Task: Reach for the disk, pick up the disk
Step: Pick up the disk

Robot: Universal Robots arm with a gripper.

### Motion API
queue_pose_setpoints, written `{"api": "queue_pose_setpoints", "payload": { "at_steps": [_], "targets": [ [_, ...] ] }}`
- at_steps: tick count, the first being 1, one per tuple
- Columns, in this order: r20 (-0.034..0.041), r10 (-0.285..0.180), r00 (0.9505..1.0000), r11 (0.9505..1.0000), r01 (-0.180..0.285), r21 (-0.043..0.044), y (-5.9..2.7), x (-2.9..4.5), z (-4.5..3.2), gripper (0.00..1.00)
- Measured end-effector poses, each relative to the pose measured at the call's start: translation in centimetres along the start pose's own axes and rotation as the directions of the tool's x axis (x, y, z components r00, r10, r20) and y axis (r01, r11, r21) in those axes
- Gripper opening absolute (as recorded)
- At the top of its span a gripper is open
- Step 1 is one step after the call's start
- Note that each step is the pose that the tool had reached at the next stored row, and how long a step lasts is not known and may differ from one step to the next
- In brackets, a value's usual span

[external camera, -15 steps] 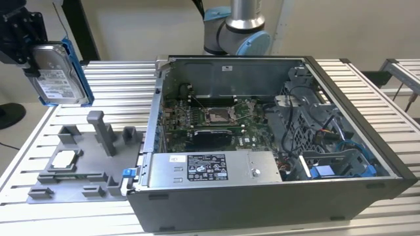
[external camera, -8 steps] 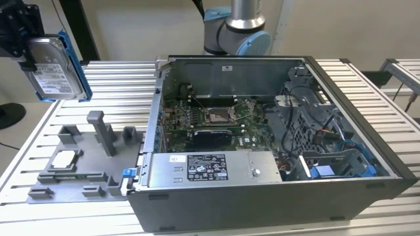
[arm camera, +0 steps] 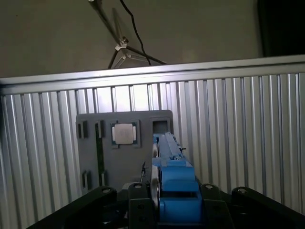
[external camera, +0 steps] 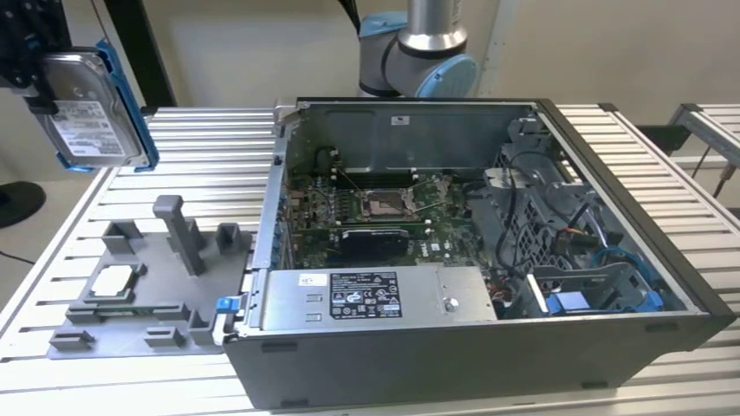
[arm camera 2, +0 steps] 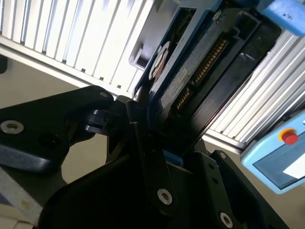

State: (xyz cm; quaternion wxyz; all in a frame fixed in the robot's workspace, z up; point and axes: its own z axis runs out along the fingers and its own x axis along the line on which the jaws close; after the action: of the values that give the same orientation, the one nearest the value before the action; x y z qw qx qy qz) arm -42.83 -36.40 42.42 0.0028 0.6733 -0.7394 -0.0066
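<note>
The end effector (external camera: 29,82) is clamped on the disk (external camera: 93,108) and holds it in the air at the far side of the exterior view's left, well above the slatted surface (external camera: 197,147). The disk hangs nearly upright, white label facing the room, with its blue bracket showing along the edges. In both wrist views the black fingers (arm camera: 138,210) pinch the disk (arm camera: 174,181) from either side. Below it on the surface lies a grey fixture (external camera: 139,312) with a small white chip (external camera: 113,280) set in it. To the exterior view's right stands the open computer case (external camera: 486,347), with the arm (external camera: 422,43) behind it.
</note>
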Motion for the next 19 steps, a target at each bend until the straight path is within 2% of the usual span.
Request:
{"api": "queue_pose_setpoints", "payload": {
  "at_steps": [19],
  "targets": [
    [0.0,0.0,1.0,1.0,0.0,0.0,0.05,-0.01,-3.76,0.0]
  ]
}}
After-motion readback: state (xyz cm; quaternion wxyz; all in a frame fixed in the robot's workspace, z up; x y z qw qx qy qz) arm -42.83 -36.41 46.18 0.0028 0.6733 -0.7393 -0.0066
